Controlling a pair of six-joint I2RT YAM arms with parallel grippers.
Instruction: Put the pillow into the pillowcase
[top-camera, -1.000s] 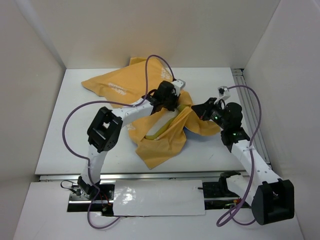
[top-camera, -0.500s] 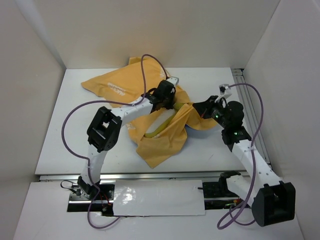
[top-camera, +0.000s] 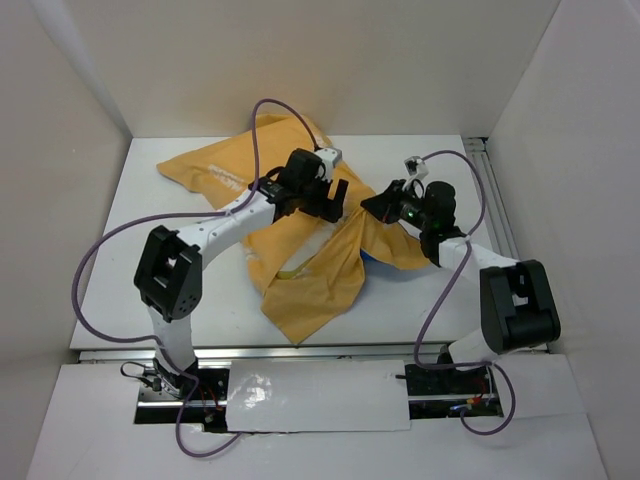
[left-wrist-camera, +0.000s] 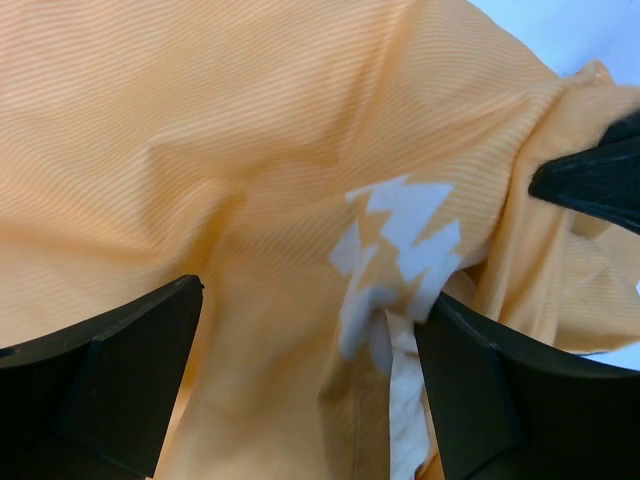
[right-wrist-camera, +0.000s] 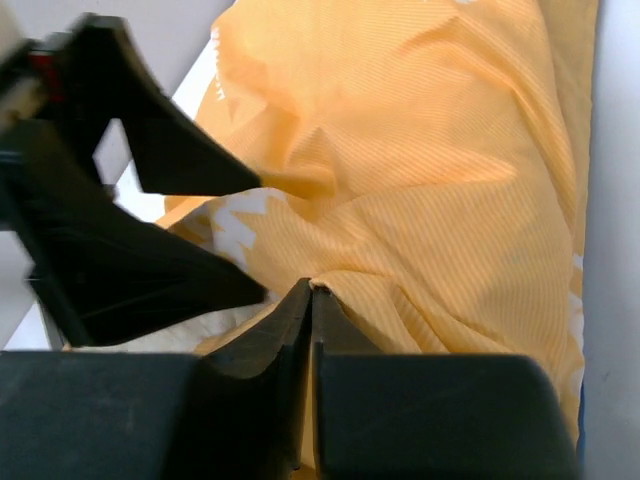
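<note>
The mustard-orange pillowcase (top-camera: 300, 285) lies crumpled mid-table, its white lettering (left-wrist-camera: 400, 235) facing up. Only a pale sliver of the pillow (top-camera: 312, 252) shows at a fold; the rest is hidden under the cloth. My left gripper (top-camera: 328, 196) hovers over the cloth with its fingers (left-wrist-camera: 110, 370) spread wide and nothing held; orange fabric lies beneath the gap (left-wrist-camera: 310, 340). Just to its right, my right gripper (top-camera: 372, 206) has its fingers pressed together on a raised edge of the pillowcase (right-wrist-camera: 400, 230), pinched at the tips (right-wrist-camera: 312, 300).
A corner of the blue underside (top-camera: 373, 262) peeks out below the right gripper. White enclosure walls surround the table (top-camera: 130, 270). Purple cables (top-camera: 265, 110) arc over the cloth. A metal rail (top-camera: 490, 190) runs along the table's right side.
My left gripper has opened, let go of the cloth and risen a little. The right arm has swung inward and farther away, still gripping the pillowcase edge. Less pillow shows.
</note>
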